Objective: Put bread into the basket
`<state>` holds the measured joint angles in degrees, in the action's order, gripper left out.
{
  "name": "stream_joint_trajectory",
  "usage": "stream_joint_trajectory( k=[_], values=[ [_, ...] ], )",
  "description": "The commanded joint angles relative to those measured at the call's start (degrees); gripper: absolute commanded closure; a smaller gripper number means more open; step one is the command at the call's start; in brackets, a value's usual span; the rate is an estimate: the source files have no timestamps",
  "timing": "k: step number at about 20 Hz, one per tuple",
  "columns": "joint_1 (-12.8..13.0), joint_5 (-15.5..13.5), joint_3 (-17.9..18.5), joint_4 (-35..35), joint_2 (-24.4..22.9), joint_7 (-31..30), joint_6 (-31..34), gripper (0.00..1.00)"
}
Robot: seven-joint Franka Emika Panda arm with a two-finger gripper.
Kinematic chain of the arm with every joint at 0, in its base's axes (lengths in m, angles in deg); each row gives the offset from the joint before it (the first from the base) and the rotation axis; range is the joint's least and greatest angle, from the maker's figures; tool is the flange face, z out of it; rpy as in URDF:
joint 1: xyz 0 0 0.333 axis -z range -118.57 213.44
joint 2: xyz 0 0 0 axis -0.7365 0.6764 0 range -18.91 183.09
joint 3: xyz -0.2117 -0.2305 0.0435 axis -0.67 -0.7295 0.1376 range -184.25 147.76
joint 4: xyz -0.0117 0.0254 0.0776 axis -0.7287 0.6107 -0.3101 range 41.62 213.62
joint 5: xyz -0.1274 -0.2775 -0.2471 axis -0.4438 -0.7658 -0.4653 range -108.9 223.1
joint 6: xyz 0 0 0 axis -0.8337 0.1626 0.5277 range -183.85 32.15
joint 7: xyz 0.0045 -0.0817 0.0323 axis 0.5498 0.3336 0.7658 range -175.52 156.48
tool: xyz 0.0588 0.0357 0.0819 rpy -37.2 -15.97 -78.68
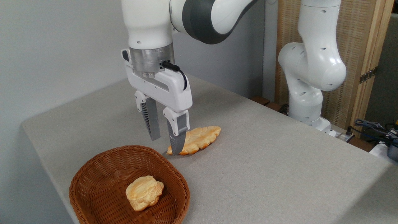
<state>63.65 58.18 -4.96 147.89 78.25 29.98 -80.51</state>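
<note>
Tool (pixel 165 144) hangs with fingers apart, gripping nothing, well above the table (pixel 264 161). Bread (pixel 199 138) lies flat on the table just right of the tool, near end behind the right finger, long axis running up-right. Basket (pixel 93 174) sits close below-left, holding a small bun (pixel 144 192).

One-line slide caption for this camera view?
Open tool hovers at the long bread on the table; a bun sits in the basket.
</note>
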Motion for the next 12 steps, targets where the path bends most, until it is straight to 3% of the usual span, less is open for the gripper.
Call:
stream_joint_trajectory(
  k=[1, 12],
  values=[
    [0.3, 0.0, 0.3, -2.1, 1.4, 0.4, 0.9, 0.0],
    [0.3, 0.0, 0.2, -3.1, 2.5, 0.2, 0.9, 0.0]
  ],
)
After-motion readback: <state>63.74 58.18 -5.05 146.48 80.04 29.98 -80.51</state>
